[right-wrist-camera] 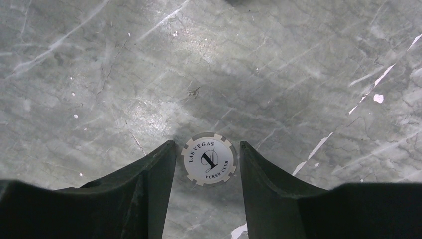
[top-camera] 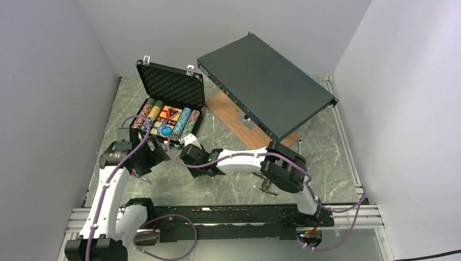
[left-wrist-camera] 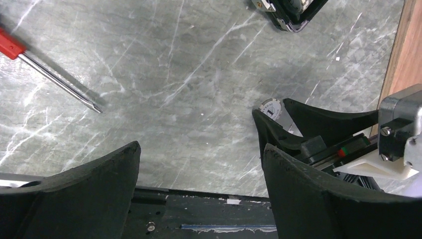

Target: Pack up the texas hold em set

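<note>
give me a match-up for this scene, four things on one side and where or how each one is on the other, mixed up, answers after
Things:
1 white chip
2 black briefcase
3 dark-grey metal box
4 screwdriver

States:
a slanted, over the wooden board
b flat between the fingers of the right gripper
c open, lid up
d red handle, lying on the table

Pairs: 1-b, 2-c, 3-a, 4-d
</note>
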Robot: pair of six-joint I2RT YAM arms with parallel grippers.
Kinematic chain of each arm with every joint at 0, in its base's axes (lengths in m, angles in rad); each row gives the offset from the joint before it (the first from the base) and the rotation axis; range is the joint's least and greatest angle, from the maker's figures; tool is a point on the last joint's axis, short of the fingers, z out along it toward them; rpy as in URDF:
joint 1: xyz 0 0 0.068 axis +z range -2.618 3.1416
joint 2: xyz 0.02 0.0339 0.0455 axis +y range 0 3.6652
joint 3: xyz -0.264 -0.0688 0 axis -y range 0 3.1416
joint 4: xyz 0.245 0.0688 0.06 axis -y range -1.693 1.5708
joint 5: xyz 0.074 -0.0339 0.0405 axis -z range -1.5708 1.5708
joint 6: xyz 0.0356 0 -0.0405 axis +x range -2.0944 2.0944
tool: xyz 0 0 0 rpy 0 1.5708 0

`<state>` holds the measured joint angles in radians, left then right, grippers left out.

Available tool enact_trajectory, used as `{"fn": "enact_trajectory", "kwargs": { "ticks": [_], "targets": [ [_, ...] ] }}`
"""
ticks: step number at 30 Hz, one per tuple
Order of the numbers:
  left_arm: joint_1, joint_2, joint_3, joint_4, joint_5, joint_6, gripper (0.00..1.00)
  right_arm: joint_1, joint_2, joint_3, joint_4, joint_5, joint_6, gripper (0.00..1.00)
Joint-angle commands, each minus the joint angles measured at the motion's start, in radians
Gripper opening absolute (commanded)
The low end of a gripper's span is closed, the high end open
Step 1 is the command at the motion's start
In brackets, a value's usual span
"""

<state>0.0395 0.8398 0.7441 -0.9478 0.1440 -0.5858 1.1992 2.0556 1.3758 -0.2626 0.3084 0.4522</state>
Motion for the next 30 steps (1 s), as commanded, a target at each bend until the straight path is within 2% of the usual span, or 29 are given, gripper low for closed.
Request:
{"fn": "enact_trajectory", "kwargs": {
  "ticks": [1, 9, 30],
  "targets": [
    [0.0, -0.004, 0.012, 0.014, 0.041, 0.019, 0.94, 0.001, 0.03, -0.023, -0.047, -0.044, 0.013, 0.51],
    [0.0, -0.02, 0.003, 0.0, 0.04, 0.008, 0.94, 0.002, -0.023, -0.081, -0.051, -0.023, -0.006, 0.54],
    [0.0, -0.056, -0.017, -0.032, 0.05, -0.022, 0.94, 0.026, -0.001, -0.086, -0.077, -0.046, -0.026, 0.5]
  ]
}}
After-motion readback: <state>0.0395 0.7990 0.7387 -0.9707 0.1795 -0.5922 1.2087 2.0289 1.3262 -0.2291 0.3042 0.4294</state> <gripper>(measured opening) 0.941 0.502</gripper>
